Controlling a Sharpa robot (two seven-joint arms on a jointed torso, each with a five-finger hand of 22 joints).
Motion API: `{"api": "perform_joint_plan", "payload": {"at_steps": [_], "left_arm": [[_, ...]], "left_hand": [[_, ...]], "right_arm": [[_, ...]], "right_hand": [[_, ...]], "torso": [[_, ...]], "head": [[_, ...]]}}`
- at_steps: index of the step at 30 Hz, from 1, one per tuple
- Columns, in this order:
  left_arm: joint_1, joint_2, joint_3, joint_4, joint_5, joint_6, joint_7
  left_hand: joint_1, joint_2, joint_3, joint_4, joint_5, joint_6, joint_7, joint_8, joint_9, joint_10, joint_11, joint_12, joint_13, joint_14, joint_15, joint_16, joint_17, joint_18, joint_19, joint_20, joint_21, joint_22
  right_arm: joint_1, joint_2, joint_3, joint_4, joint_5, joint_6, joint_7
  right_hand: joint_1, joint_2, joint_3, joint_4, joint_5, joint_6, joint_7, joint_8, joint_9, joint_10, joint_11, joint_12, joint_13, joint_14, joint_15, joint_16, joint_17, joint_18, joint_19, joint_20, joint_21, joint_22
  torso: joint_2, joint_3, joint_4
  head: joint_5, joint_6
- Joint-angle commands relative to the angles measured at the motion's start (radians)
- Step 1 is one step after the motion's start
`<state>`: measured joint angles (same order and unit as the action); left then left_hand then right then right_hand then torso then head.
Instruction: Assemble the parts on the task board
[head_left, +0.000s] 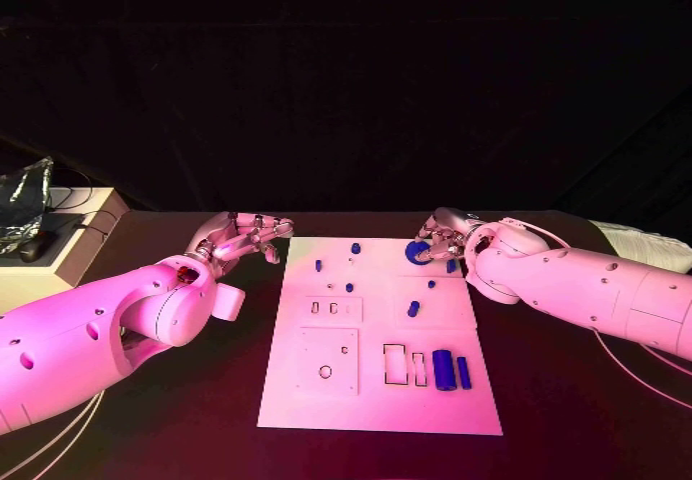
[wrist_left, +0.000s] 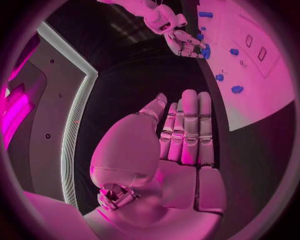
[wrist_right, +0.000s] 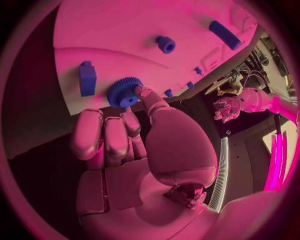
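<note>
We judge gear pick-up underway: right hand (wrist_right: 134, 135) fingers pinch the blue gear (wrist_right: 124, 92) at the task board (head_left: 378, 400) far right; it needs carrying to its place. Left hand (wrist_left: 181, 132) fingers straight, holding nothing.

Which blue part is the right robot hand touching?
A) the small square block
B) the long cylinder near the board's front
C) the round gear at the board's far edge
C: the right robot hand has a fingertip on the gear; the other parts lie apart.

no readable text, labels, numbers or signs anywhere
</note>
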<state>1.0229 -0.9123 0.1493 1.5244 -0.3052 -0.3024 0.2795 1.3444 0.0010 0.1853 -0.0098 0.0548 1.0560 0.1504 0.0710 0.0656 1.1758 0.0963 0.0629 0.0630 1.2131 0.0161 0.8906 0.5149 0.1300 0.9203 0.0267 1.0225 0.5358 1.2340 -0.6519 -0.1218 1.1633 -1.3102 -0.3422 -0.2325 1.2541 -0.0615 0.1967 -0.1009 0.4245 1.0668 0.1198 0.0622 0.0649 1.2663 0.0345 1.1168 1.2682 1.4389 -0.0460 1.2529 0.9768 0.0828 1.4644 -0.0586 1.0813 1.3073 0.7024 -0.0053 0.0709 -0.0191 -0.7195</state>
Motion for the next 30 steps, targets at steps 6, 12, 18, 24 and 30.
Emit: {"api": "perform_joint_plan", "payload": {"at_steps": [6,12,18,24,30], "left_arm": [[0.000,0.000,0.001,0.004,-0.004,0.007,0.010],[0.000,-0.001,0.001,0.004,-0.004,0.004,0.011],[0.000,0.000,0.001,0.004,-0.004,0.004,0.011],[0.000,0.002,0.001,0.004,-0.004,0.007,0.010],[0.000,0.004,0.001,0.005,-0.004,0.009,0.009]], "left_hand": [[-0.007,-0.002,0.010,-0.002,-0.002,-0.008,0.000,-0.005,0.000,-0.005,0.001,0.001,-0.001,-0.008,0.001,0.006,-0.002,0.010,-0.010,0.000,0.004,-0.002],[-0.008,-0.004,0.011,-0.002,-0.002,-0.009,0.000,-0.005,0.000,-0.008,0.002,0.001,-0.001,-0.008,0.002,0.007,-0.002,0.010,-0.010,-0.001,0.004,-0.002],[-0.009,-0.005,0.012,-0.002,-0.002,-0.011,0.001,-0.005,0.000,-0.009,0.003,0.001,-0.001,-0.008,0.002,0.007,-0.002,0.010,-0.010,0.000,0.004,-0.002],[-0.009,-0.005,0.012,-0.002,-0.002,-0.011,0.001,-0.005,0.000,-0.009,0.003,0.001,-0.001,-0.008,0.002,0.007,-0.002,0.010,-0.010,0.000,0.004,-0.002],[-0.009,-0.005,0.012,-0.002,-0.002,-0.011,0.001,-0.005,0.000,-0.009,0.003,0.001,-0.001,-0.008,0.002,0.007,-0.002,0.010,-0.010,0.000,0.004,-0.002]], "right_arm": [[0.002,-0.008,0.005,0.068,-0.044,-0.073,0.015],[0.010,-0.007,0.010,0.127,-0.067,-0.092,0.006],[0.014,0.027,0.011,0.164,-0.109,-0.094,-0.007],[0.010,0.090,0.006,0.146,-0.154,-0.100,-0.014],[-0.003,0.137,0.002,0.121,-0.192,-0.111,-0.020]], "right_hand": [[-0.020,-0.002,-0.003,-0.002,-0.008,0.020,0.010,0.003,0.003,0.017,-0.017,0.001,0.002,0.002,-0.007,-0.004,0.001,0.010,0.055,-0.006,0.005,0.148],[-0.017,-0.006,-0.006,0.000,-0.006,0.026,0.008,0.003,0.003,0.019,-0.018,-0.003,0.003,0.003,-0.009,-0.005,0.002,0.009,0.055,-0.007,0.006,0.148],[-0.017,-0.009,-0.008,0.001,-0.009,0.026,0.007,0.003,0.003,0.019,-0.018,-0.004,0.003,0.003,-0.009,-0.006,0.003,0.009,0.054,-0.007,0.007,0.149],[-0.015,-0.011,-0.008,0.003,-0.010,0.023,0.009,0.003,0.003,0.018,-0.018,-0.008,0.001,0.003,-0.008,-0.006,0.004,0.009,0.054,-0.007,0.005,0.148],[-0.012,-0.013,-0.009,0.002,-0.010,0.023,0.008,0.003,0.003,0.018,-0.018,-0.009,0.002,0.003,-0.008,-0.007,0.004,0.008,0.054,-0.007,0.006,0.148]], "torso": [[-0.001,-0.0010,0.0009],[-0.001,-0.0011,-0.0003],[-0.001,-0.0022,0.0027],[0.000,-0.0027,0.0039],[0.001,-0.0028,0.0058]], "head": [[0.003,0.001],[0.004,0.003],[0.006,0.004],[0.010,0.006],[0.011,0.005]]}}
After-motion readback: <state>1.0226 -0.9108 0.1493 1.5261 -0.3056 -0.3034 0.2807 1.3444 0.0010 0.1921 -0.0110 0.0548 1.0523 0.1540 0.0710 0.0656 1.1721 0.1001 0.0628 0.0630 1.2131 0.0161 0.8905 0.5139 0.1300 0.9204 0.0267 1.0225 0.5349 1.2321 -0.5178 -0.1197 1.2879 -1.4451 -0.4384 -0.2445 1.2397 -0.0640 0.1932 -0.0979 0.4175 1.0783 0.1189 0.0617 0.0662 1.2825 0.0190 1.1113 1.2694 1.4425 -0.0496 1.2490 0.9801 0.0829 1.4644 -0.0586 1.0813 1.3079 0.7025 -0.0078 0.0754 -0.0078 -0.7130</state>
